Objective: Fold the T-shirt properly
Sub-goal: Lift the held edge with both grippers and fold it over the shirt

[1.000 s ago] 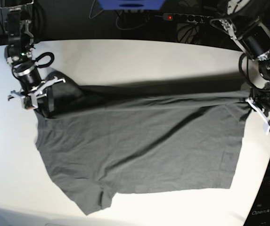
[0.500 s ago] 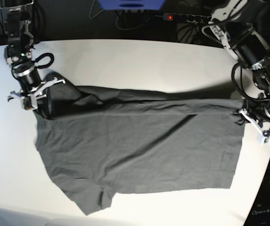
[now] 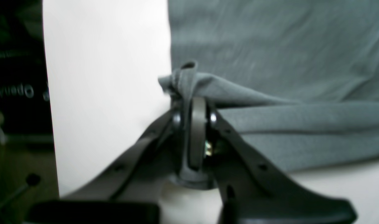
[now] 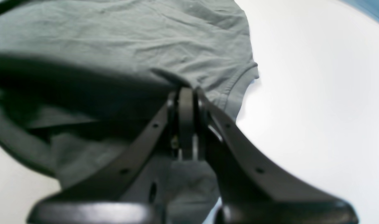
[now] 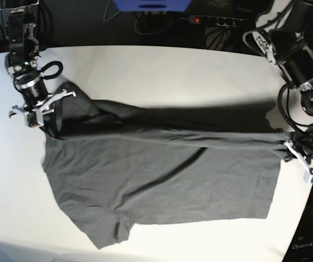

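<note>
base view: both grippers (image 5: 290,146) (image 5: 51,121) clamp t-shirt (image 5: 161,185) edges, power strip (image 5: 216,21) behind table (image 5: 156,71)

T-shirt (image 5: 161,174): soft matt knit cloth, charcoal grey, lightly wrinkled, stitched hem at sleeve edge. Worktop (image 5: 145,71): smooth white surface, faint sheen. Left gripper (image 3: 194,102): matt black plastic jaws, small shiny metal screws. Right gripper (image 4: 185,93): same matt black plastic, drilled holes, glint of metal fastener.
</note>
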Available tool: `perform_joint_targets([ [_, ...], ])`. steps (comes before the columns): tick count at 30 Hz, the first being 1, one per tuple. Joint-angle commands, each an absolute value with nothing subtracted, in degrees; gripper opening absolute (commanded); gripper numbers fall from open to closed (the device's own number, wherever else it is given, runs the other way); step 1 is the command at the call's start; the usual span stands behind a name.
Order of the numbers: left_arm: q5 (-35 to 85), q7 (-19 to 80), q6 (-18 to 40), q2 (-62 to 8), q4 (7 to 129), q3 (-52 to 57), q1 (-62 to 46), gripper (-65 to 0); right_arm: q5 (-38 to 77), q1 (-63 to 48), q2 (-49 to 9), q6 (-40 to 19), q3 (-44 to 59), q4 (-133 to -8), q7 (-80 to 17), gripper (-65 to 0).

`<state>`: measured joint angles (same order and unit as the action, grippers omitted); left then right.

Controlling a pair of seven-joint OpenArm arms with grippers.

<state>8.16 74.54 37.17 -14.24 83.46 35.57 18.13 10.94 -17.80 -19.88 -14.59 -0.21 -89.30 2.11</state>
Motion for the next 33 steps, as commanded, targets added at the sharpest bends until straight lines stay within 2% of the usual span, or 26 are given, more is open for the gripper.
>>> perform_joint_targets([
  [1,8.40,73.19,35.91,-15.16,84.53,34.59,19.30,-62.5,11.38,-17.36,-20.70,-14.02,0.13,-90.42,3.56,-64.7],
  [10,8.31,65.80,26.86,-15.52,84.70,18.59,15.78,-62.5,11.38,-17.45,-20.70,-14.02,0.13,-90.15,3.56,-64.7],
  [14,2.59,63.34,22.99,-16.40,84.44,12.70,14.81,-62.5,11.38,-17.27,-20.70,-14.02,0.13,-90.15,3.56,-64.7],
  [21,-8.75,63.08,23.34,-16.22,84.70,11.03,14.81,-62.5,11.38,-15.78,-20.70,-14.02,0.13,-90.07,3.12,-64.7],
  [33,-12.09,60.44,23.16,-16.84,84.70,14.55,15.25,-62.5,11.38,-14.55,-20.70,-14.02,0.13,-90.15,1.54,-64.7],
])
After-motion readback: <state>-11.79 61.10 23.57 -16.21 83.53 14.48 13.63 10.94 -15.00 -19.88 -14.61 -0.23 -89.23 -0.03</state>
